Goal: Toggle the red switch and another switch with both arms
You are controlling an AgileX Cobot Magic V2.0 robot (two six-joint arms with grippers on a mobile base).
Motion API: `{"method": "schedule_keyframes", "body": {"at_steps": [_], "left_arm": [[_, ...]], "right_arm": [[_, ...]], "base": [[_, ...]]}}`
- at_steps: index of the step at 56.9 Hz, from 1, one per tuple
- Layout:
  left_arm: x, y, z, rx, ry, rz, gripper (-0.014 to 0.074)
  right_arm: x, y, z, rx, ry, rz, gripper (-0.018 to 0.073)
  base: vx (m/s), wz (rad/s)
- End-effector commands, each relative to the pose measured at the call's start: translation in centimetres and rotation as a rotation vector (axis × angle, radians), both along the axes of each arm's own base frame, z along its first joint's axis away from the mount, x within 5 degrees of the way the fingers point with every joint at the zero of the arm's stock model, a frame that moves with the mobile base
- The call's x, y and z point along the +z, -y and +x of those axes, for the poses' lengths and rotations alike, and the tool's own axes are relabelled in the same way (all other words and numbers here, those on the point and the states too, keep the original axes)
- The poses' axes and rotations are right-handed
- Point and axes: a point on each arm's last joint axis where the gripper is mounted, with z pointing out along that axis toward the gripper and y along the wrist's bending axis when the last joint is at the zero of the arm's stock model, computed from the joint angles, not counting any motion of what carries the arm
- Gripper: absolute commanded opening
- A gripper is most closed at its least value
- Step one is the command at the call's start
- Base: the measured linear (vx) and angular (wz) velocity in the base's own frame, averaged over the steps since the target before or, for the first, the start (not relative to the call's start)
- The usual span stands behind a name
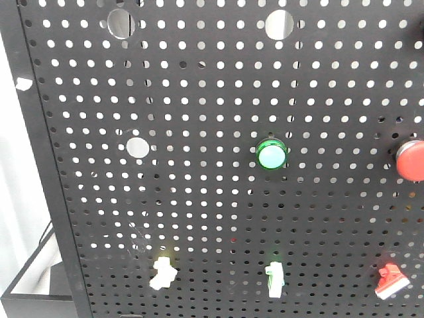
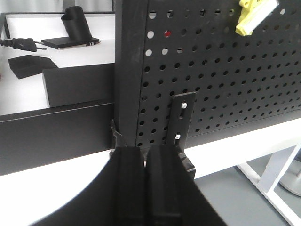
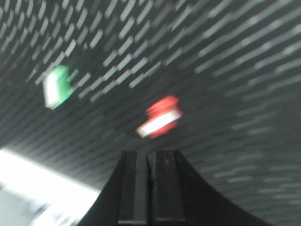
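Observation:
The red switch [image 1: 389, 281] sits at the pegboard's lower right; in the blurred right wrist view the red switch [image 3: 161, 117] lies just above and ahead of my right gripper [image 3: 149, 155], which is shut and apart from it. The pale yellow switch [image 1: 162, 273] is at the lower left of the board; in the left wrist view this yellow switch [image 2: 253, 16] shows at the top right, far above my left gripper [image 2: 146, 153], which is shut and low by the board's base bracket. Neither gripper shows in the front view.
A black pegboard [image 1: 218, 199] fills the front view, with a lit green round button [image 1: 271, 156], a round red push button [image 1: 411, 161] and a white-green toggle [image 1: 275, 278], also the green toggle [image 3: 57, 86]. A black bracket [image 2: 181, 122] and board post [image 2: 127, 70] stand before my left gripper.

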Motion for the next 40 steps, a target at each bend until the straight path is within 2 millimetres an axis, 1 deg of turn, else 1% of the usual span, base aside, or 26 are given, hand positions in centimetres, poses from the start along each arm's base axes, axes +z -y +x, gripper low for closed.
{"method": "schedule_keyframes", "body": {"at_steps": [1, 31, 40], "left_arm": [[0.9, 0.2, 0.1, -0.015, 0.016, -0.022, 0.0003], [0.9, 0.2, 0.0, -0.017, 0.016, -0.022, 0.0003], [-0.2, 0.2, -0.1, -0.025, 0.001, 0.017, 0.0003]], "right_arm": [[1.5, 0.3, -0.5, -0.028, 0.102, 0.015, -0.0006], [1.5, 0.3, -0.5, -0.025, 0.1, 0.017, -0.0006], [1.5, 0.3, -0.5, -0.025, 0.1, 0.017, -0.0006]], "base": [[0.0, 0.0], [0.0, 0.0], [0.0, 0.0]]}}
